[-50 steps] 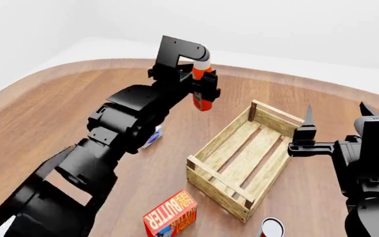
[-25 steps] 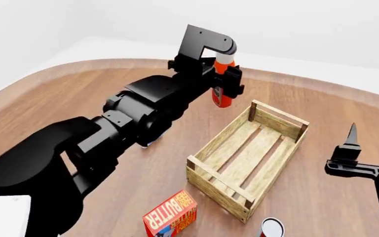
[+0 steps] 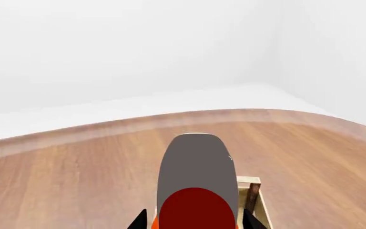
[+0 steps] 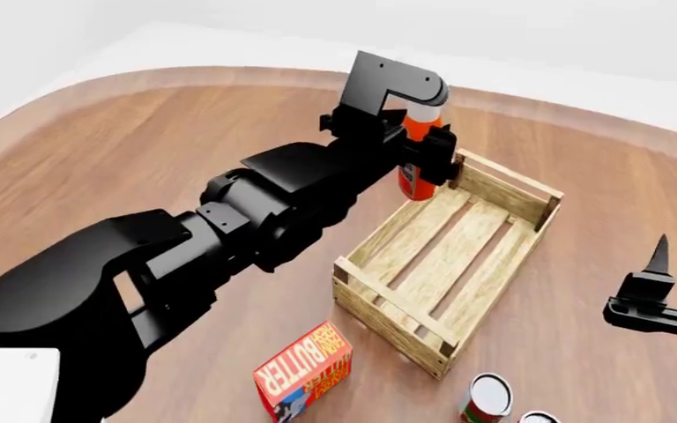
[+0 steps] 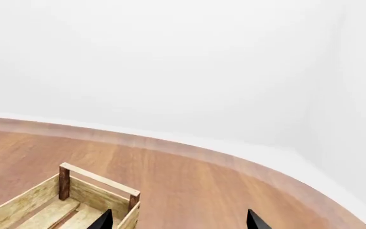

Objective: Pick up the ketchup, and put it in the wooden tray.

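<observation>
- The left gripper [image 4: 423, 152] was clamped on the ketchup [image 4: 416, 181], holding it upright in the air by the far corner of the wooden tray [image 4: 400, 310]
- The right gripper [image 4: 654, 284] hung beside the tray, fingers spread, holding nothing

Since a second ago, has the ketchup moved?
Yes. The ketchup, shut in the left gripper, has moved toward the wooden tray, now hanging at its far corner post.

Bright, even, diffuse light throughout; sharp rendered pictures with only faint soft shadows, no glare.
</observation>
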